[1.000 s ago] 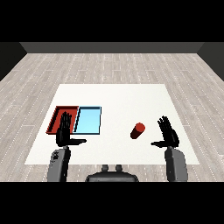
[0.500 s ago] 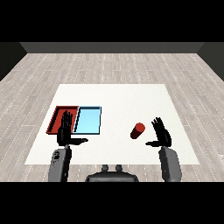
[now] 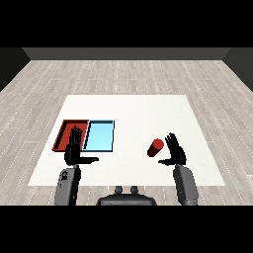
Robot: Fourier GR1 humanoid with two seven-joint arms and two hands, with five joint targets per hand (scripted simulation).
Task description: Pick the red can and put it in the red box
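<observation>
**Right hand closed the gap on the red can**

Head view: Over the last second the right hand [image 3: 174, 152] had slid inward across the table [image 3: 143, 108], from well to the right of the red can [image 3: 155, 147] to just beside it. Its fingers were straight and spread, thumb pointing toward the can, and nothing was held; whether the thumb tip touched the can could not be told. The can itself had not shifted: it lay right of the table's middle, well apart from both trays. That meant the reach was nearly done and the grasp not yet made, so the task was at an early stage, with the lift and the carry across to the red tray [image 3: 68, 133] all ahead.

The right forearm rose from the lower right corner, palm turned toward the can, the hand raised upright with fingers pointing away from the robot. The left hand [image 3: 75, 151] had stayed where it was, in front of the near edge of the red tray and beside the light blue tray [image 3: 101, 136], fingers straight, thumb out to the side, holding nothing.
</observation>
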